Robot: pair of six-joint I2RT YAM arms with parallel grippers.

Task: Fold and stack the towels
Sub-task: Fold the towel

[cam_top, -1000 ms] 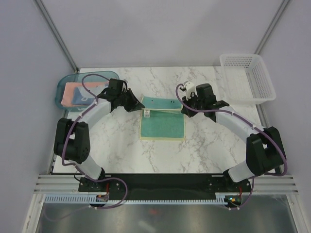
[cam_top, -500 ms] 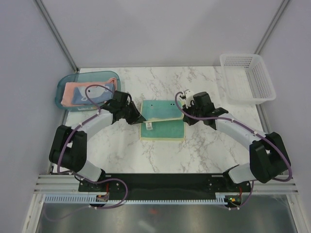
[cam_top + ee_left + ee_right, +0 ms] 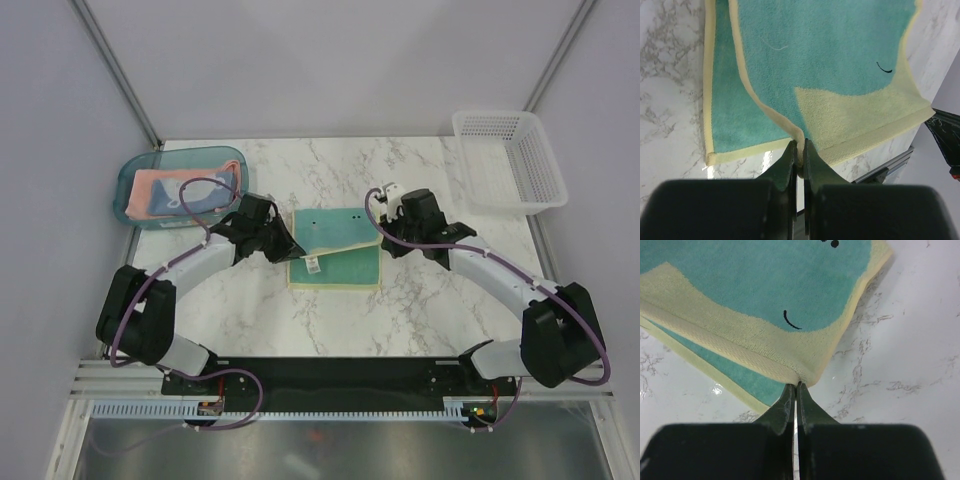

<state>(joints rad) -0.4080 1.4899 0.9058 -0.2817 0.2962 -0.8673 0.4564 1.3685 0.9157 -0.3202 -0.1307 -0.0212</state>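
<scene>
The yellow and teal towel [image 3: 335, 265] lies partly folded in the middle of the picture, on the white worktop [image 3: 400, 310]. The left end effector [image 3: 295, 250] pinches its left corner tight. The right end effector [image 3: 379, 238] pinches its right corner tight. The pink towel [image 3: 150, 188] and blue towel [image 3: 197, 199] sit in the tray [image 3: 122, 190] at the upper left.

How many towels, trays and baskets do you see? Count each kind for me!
Towels: 3 (yellow-teal towel, pink towel, blue towel)
Tray: 1
Basket: 1
Total: 5
</scene>
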